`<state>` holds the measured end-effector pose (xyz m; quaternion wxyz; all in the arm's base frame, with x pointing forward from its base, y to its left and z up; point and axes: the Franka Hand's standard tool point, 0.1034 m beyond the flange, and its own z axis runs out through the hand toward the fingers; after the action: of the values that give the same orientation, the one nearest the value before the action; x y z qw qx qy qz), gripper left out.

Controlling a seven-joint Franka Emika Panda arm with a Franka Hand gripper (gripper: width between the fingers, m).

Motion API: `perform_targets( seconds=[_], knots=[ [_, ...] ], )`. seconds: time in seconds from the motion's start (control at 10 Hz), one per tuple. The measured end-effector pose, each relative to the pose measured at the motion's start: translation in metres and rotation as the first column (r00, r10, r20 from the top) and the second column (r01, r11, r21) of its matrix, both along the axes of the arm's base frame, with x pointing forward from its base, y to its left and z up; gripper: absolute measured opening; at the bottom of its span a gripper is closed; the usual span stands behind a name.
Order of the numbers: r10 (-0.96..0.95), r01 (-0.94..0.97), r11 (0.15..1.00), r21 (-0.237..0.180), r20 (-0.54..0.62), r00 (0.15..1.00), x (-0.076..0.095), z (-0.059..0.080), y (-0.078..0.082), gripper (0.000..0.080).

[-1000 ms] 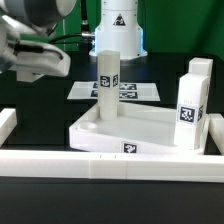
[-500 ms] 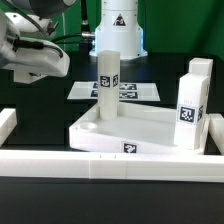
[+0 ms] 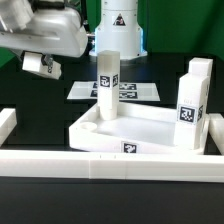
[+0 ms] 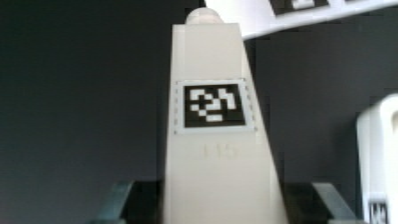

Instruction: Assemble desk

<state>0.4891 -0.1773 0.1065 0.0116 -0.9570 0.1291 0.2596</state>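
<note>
- Wrist view: I see the gripper (image 4: 210,190) partly closed on a white block leg (image 4: 214,110). A dark finger (image 4: 134,200) shows on each side of the leg's base, and the leg points away from the camera to a small rounded stud at its tip.
- The held leg carries a black-and-white square tag (image 4: 215,106) on the face toward the wrist camera. Its long edges are straight and the white surface is smooth and matt.
- Exterior view: the arm is at the far left, well apart from the tabletop (image 3: 150,128). The held leg shows as a pale end piece with a tagged side below the wrist (image 3: 37,64), and I cannot read its tilt from here.
- The tabletop is a square white tray with a raised rim, resting on the table just behind the long white border rail (image 3: 110,163), its own tag on the near rim.
- One leg stands upright in the far-left corner (image 3: 107,82); two more stand at the right corners (image 3: 190,108), the farther one partly hidden.
- The near-left corner looks empty, so I judge it the likely target.
- Risk: the grip is far from the stud on a long leg, so a slight tilt could make the stud miss its socket and jam.
- Risk: coming in from the left, the leg could strike the standing far-left leg or push the tabletop.
- The marker board (image 3: 122,92) lies flat behind the tabletop.
</note>
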Motion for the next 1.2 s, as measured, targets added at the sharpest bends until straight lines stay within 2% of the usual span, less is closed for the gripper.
perform_targets(
  seconds=[0.1,0.4,0.5,0.7,0.8,0.9,1.0,1.2],
  knots=[
    [0.001,-0.001,1.0,-0.006,0.035,0.999,-0.001,0.0,0.001,0.029],
    [0.031,-0.013,0.997,-0.073,0.249,0.968,0.011,0.0,-0.001,0.029],
    [0.03,-0.009,0.997,-0.076,0.28,0.959,0.014,0.007,0.008,0.029],
    [0.076,-0.029,0.993,-0.118,0.416,0.906,0.037,0.022,0.022,0.029],
    [0.083,-0.027,0.992,-0.126,0.457,0.886,0.041,0.028,0.025,0.029],
    [0.091,-0.022,0.989,-0.144,0.491,0.866,0.044,0.029,0.021,0.029],
    [0.114,-0.014,0.983,-0.181,0.557,0.823,0.048,0.028,0.017,0.029],
    [0.139,0.003,0.975,-0.221,0.624,0.769,0.047,0.026,0.013,0.029]
  ],
)
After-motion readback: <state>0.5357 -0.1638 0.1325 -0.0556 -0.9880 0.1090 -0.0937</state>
